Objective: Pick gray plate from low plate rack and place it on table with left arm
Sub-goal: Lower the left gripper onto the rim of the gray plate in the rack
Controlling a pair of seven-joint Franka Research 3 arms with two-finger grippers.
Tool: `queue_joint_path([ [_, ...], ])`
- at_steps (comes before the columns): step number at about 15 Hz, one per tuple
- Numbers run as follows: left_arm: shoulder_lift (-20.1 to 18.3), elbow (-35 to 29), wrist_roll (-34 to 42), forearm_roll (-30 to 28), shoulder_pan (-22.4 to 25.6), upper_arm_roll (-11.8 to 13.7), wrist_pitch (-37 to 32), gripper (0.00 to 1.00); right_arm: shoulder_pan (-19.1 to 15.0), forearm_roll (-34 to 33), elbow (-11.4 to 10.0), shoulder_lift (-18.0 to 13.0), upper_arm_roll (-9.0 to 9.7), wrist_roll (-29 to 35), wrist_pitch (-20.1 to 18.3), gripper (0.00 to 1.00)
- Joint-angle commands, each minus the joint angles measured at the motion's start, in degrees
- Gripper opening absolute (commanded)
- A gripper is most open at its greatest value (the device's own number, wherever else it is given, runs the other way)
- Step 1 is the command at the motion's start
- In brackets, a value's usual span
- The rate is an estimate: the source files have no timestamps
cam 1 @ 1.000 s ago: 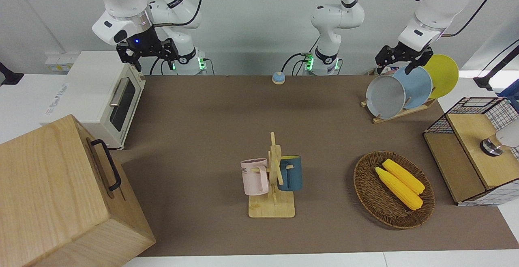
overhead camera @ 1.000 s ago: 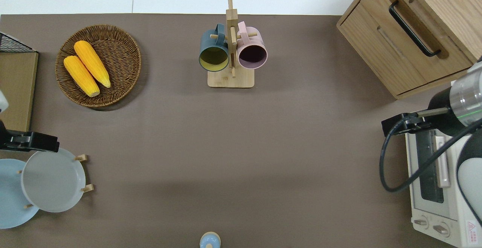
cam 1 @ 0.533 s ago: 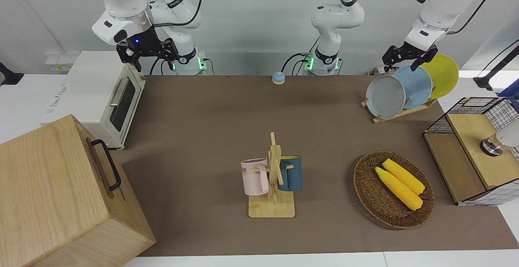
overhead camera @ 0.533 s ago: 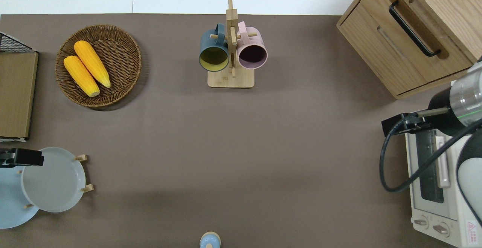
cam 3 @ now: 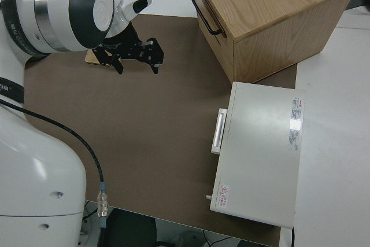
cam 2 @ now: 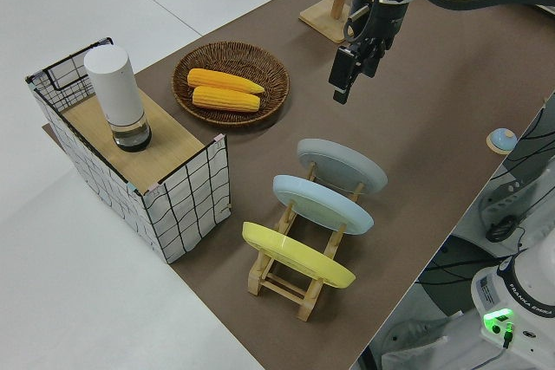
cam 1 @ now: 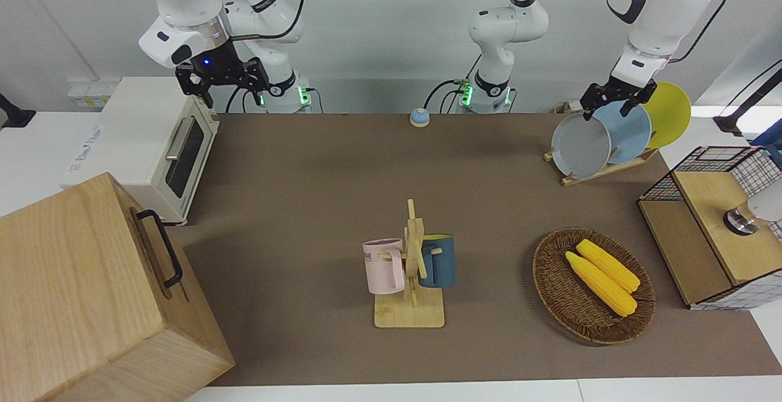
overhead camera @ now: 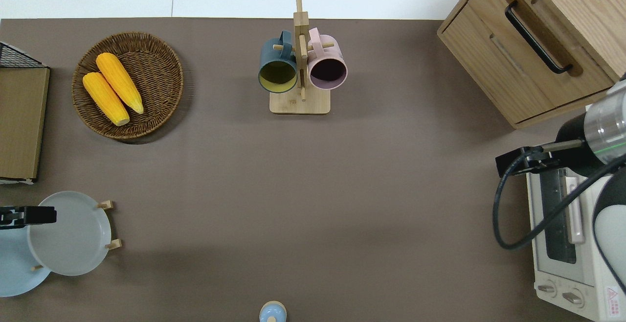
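The gray plate leans in the slot of the low plate rack farthest from the robots, at the left arm's end of the brown table. It also shows in the overhead view and the left side view. My left gripper hangs open and empty in the air, over the gray plate's rim where it meets the light-blue plate. It touches neither plate in the left side view. My right gripper is parked, open and empty.
A light-blue plate and a yellow plate stand in the same rack. A wicker basket with two corn cobs, a wire basket, a mug tree, a toaster oven and a wooden cabinet stand on the table.
My left gripper has moved nearer to the robots and toward the table's end, from past the gray plate's rim to over the plates' upper edges, and the wrist has turned. Nothing else moved.
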Motion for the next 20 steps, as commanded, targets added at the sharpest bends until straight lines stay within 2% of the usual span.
queue_joint_path([
  [1,-2.8,-7.2,0.5,2.0,2.0,-0.2,6.8,1.0,-1.4,-0.4,0.4,-0.1,1.15,0.7,-0.7,0.983],
  [7,-3.5,-13.8,6.3,2.0,6.4,-0.2,13.9,1.0,-1.4,-0.4,0.4,-0.1,1.24,0.7,-0.7,0.983],
  [11,-3.5,-17.2,6.7,2.0,7.9,-0.2,16.5,0.99,-1.4,-0.4,0.4,-0.2,1.24,0.7,-0.7,0.983],
  [16,-3.5,-17.8,4.2,2.0,8.4,-0.2,16.7,0.99,-1.4,-0.4,0.3,-0.1,1.24,0.7,-0.7,0.983],
  [19,-3.5,-17.8,-0.9,2.0,8.4,-0.8,16.6,0.86,-1.4,-0.4,0.3,-0.1,1.15,0.7,-0.7,0.983],
  [20,-3.5,-17.7,-1.5,2.0,8.4,-1.0,16.6,0.79,-1.4,-0.4,0.4,-0.1,1.23,0.7,-0.7,0.983],
])
